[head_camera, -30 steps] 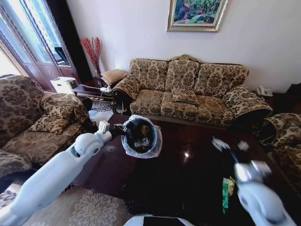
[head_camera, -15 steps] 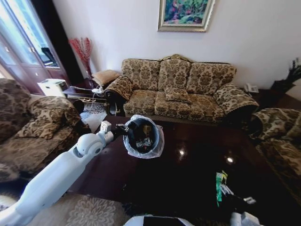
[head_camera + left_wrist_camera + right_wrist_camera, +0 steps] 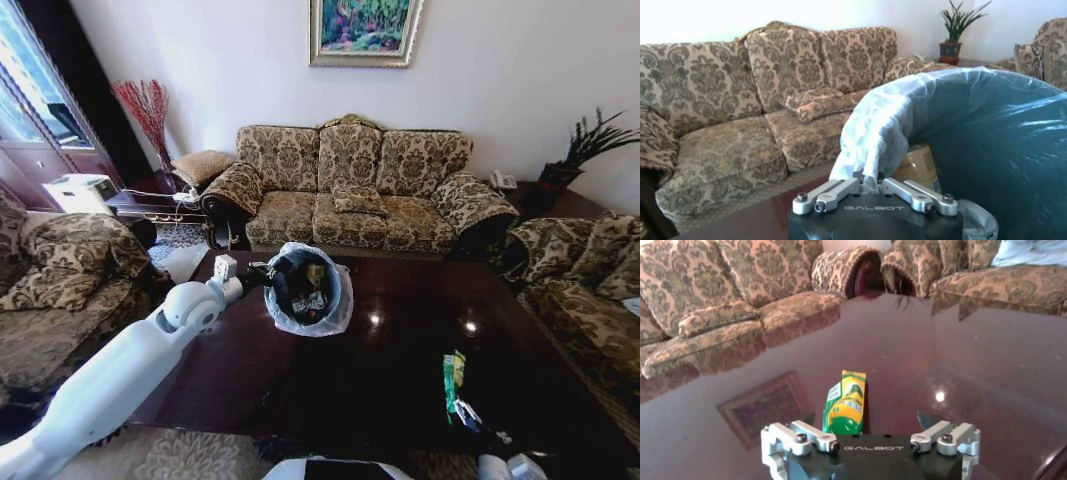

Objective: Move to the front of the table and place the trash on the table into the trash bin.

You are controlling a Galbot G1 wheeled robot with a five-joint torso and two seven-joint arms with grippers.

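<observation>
The left gripper (image 3: 870,186) clamps the bag-lined rim of the trash bin (image 3: 305,290), holding it over the table (image 3: 300,370). The right gripper (image 3: 867,422), jaws apart, hovers at the green-yellow wrapper (image 3: 845,402) lying on the tabletop.

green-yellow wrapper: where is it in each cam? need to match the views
Head view: the green-yellow wrapper lies flat on the table, toward the robot's right, just ahead of the right gripper.
Left wrist view: not in it; the left gripper is shut on the trash bin liner rim.
Right wrist view: wrapper lies on the table in front of the open fingers.
Shared landmark: the patterned sofa.
</observation>
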